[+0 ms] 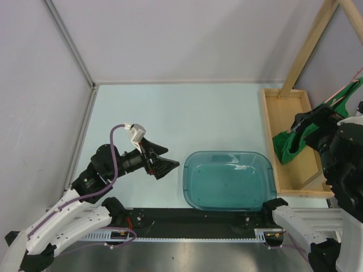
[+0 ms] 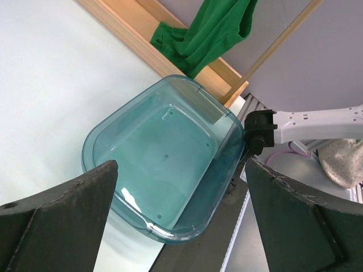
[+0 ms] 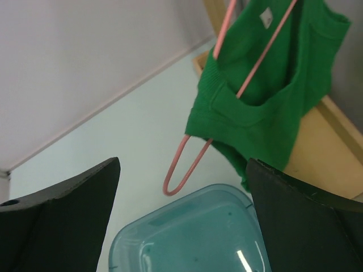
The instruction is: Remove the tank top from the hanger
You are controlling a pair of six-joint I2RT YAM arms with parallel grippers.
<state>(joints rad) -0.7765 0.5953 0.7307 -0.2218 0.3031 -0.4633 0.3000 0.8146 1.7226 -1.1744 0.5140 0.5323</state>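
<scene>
The left arm reached out well above the table (image 1: pixel 170 113), its gripper (image 1: pixel 165 158) spread wide and empty, pointing at the teal tub (image 1: pixel 229 153). The right arm was raised at the right edge, its gripper (image 3: pixel 181 164) also spread and holding nothing, near the green tank top (image 3: pixel 266 107). The top hung on the pink hanger (image 3: pixel 265 49), with one looped end of the wire poking out below it and its hem sagging onto the wooden tray (image 1: pixel 283 113). Grey walls (image 1: pixel 170 39) enclosed the pale table.

teal tub (image 1: pixel 229 181) nr wood tray (image 1: pixel 283 113) on table (image 1: pixel 170 119)
</scene>
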